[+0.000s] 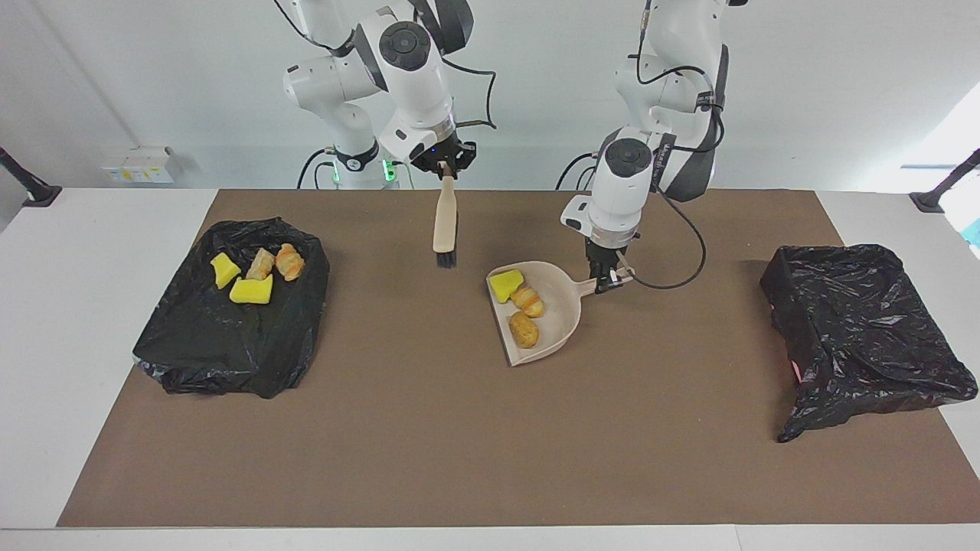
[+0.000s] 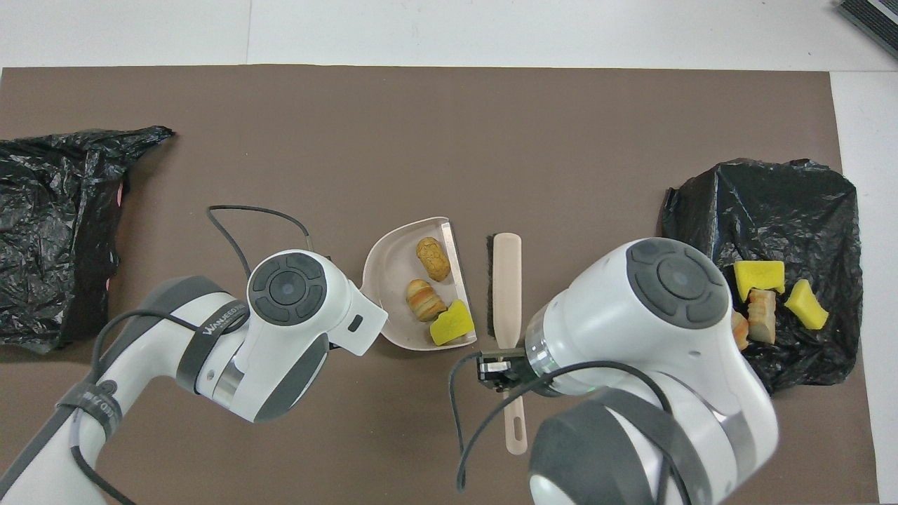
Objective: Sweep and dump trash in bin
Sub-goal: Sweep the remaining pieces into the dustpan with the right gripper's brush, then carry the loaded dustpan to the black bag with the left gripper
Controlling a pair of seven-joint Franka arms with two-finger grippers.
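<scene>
2 black-lined bins (image 1: 230, 329) on brown mat (image 1: 490, 444), white wall

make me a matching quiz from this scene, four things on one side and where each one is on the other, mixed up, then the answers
Things
1. brush
2. dustpan
3. yellow sponge bit with two bread chunks
4. empty black bin

Places
A. in the dustpan
B. at the left arm's end of the table
C. hanging from the right claw, bristles down, off the table
D. mid-table, handle held by the left claw

Pairs: 1-C, 2-D, 3-A, 4-B
</scene>
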